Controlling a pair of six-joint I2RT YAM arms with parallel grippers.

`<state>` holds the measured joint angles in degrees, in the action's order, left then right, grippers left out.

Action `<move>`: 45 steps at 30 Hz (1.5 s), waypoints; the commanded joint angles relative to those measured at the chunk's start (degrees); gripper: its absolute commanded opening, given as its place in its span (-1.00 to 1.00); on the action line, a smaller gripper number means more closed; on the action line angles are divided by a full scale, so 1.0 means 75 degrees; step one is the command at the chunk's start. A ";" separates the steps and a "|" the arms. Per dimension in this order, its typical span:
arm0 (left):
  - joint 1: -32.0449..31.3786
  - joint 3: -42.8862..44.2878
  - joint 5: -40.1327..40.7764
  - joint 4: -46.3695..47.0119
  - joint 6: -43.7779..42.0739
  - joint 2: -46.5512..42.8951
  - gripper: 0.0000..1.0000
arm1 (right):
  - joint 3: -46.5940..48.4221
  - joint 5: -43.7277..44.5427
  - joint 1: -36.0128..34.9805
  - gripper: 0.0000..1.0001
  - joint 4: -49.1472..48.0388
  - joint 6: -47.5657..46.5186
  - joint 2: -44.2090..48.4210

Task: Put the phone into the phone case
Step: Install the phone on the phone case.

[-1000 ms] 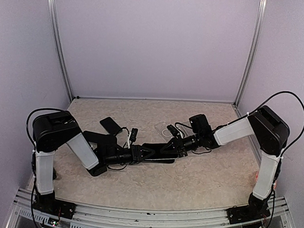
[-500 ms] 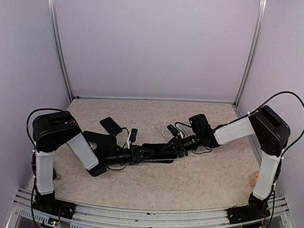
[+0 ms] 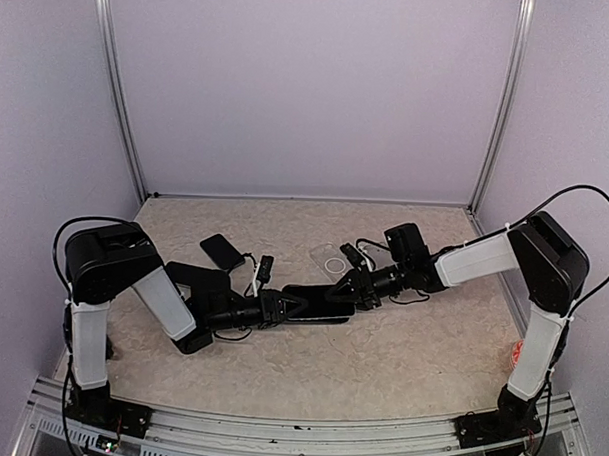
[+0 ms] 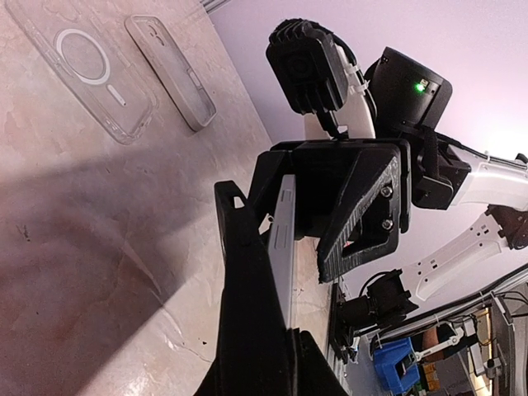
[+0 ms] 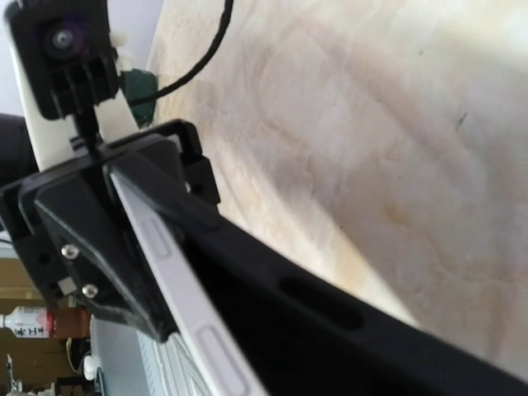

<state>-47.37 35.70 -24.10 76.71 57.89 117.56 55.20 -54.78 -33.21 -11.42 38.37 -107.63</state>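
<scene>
1. A second phone (image 3: 222, 251) lies flat on the table (image 3: 400, 361), beyond the left arm.
2. The left gripper (image 3: 288, 307) is clamped on the phone (image 3: 317, 306), holding it on edge at mid-table.
3. The case (image 3: 330, 259) lies flat just beyond the phone, apart from it, with its ring mark showing. A clear shell (image 4: 171, 73) lies beside it.
4. The right gripper (image 3: 350, 290) straddles the phone's other end. It stands loose, not gripping.

White shells, black joints and cables clad left arm (image 3: 167, 301) and right arm (image 3: 470, 262).
</scene>
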 commanded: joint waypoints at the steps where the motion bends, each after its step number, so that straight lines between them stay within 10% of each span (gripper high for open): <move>1: 0.0051 -0.0023 -0.0322 0.0801 -0.0053 -0.0234 -0.67 | -0.0126 0.0202 0.0166 -0.03 0.0301 -0.0160 0.0297; 45: 0.0594 0.0058 -0.2812 0.0437 -0.0879 -0.1287 -0.74 | -0.1156 -0.1281 0.0337 0.00 0.1102 -0.2180 0.2610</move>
<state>-43.72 35.27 -40.23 76.84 52.84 109.91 48.31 -59.53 -28.97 -0.19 22.94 -90.28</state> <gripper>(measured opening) 0.130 0.505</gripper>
